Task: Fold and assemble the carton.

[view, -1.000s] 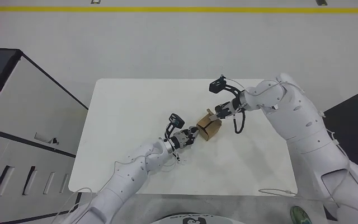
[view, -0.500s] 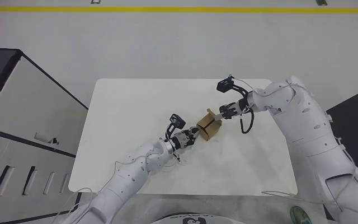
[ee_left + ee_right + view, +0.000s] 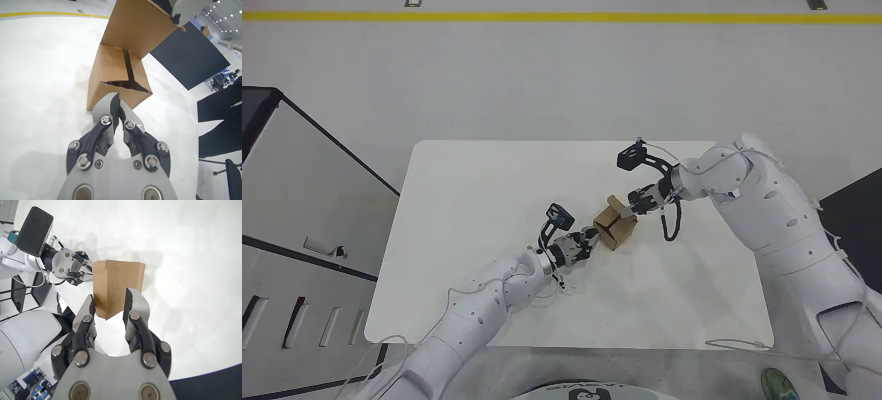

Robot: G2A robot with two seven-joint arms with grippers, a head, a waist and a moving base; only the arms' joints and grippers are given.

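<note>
Carton (image 3: 614, 226) sits on the bench (image 3: 482, 190) near its middle, between the two hands.

Left wrist view: the end flaps facing the camera are folded in but not flush, with dark gaps between them. The raised flap (image 3: 140, 26) stands off the far side, and its top is cut off at the frame edge.

Left hand (image 3: 118, 98) is at the carton's near lower corner with its fingers pressed together. No cardboard shows between the pads. The fingertips cover the spot, so I can't confirm contact with the carton wall.

Right hand (image 3: 111, 302) is at the opposite end, part open, with the brown panel showing between its fingers (image 3: 137, 302). One pad looks to be against the panel's corner, where there is a dark patch. The other finger sits in front of the panel, and I can't tell whether it touches.

Top view: both hands crowd the carton, so its flap layout is too small to make out there.
</note>
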